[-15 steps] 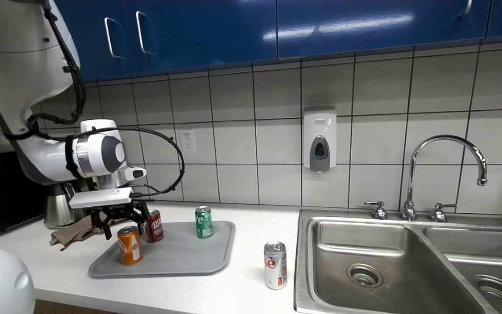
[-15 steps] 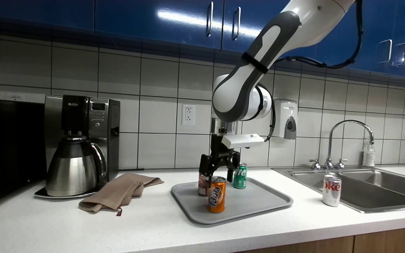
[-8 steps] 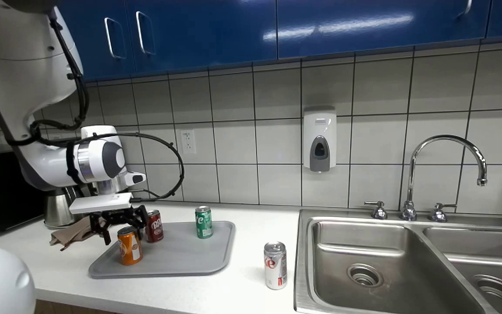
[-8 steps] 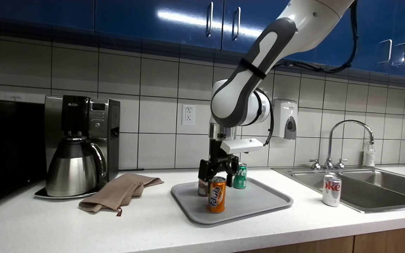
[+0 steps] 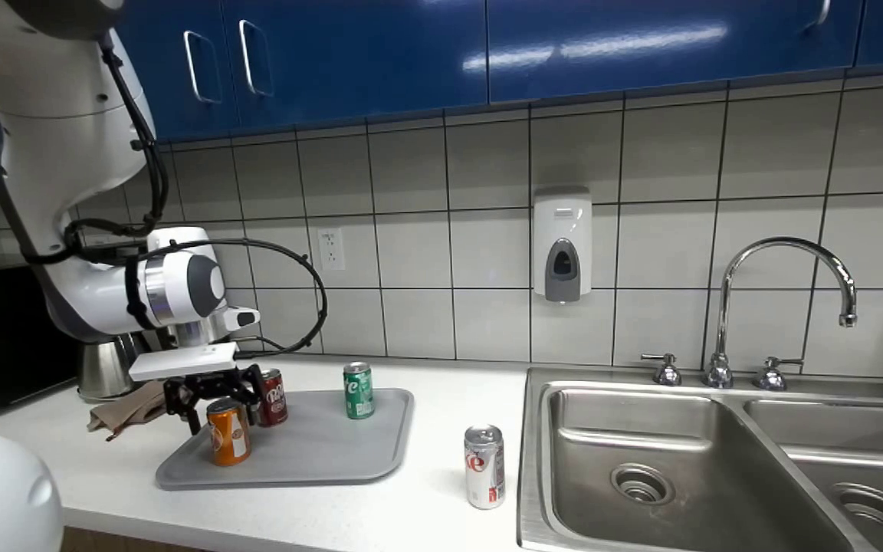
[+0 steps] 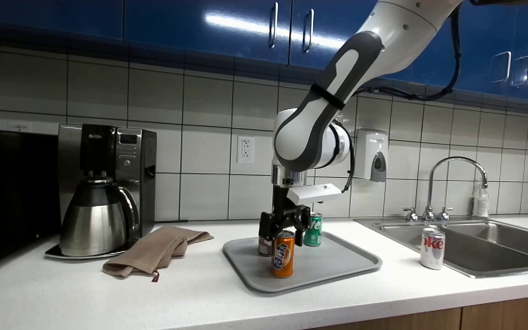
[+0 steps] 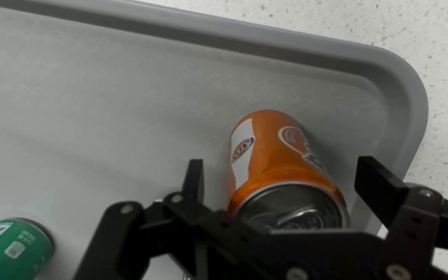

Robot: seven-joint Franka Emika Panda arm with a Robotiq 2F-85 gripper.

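An orange Fanta can (image 5: 229, 443) (image 6: 282, 257) (image 7: 270, 163) stands upright on a grey tray (image 5: 319, 452) (image 7: 91, 97). Around its upper part my gripper (image 5: 224, 422) (image 7: 282, 171) points down, open, one finger on either side. Gaps show between the can and both fingers (image 7: 195, 177) in the wrist view; the gripper's body hides part of the lid. Close behind stands a dark red Dr Pepper can (image 5: 273, 400), partly covered by the gripper in both exterior views. A green Sprite can (image 5: 359, 391) (image 7: 12, 249) is farther along the tray.
A silver Diet Coke can (image 5: 484, 469) (image 6: 432, 248) stands on the counter between tray and steel sink (image 5: 641, 429). A brown cloth (image 6: 158, 252) and a coffee maker with its steel carafe (image 6: 94, 220) are on the tray's other side. Tiled wall behind.
My gripper has come down over the orange can, so its fingers now flank the can's upper part. It has stayed open; the cans and tray have not moved.
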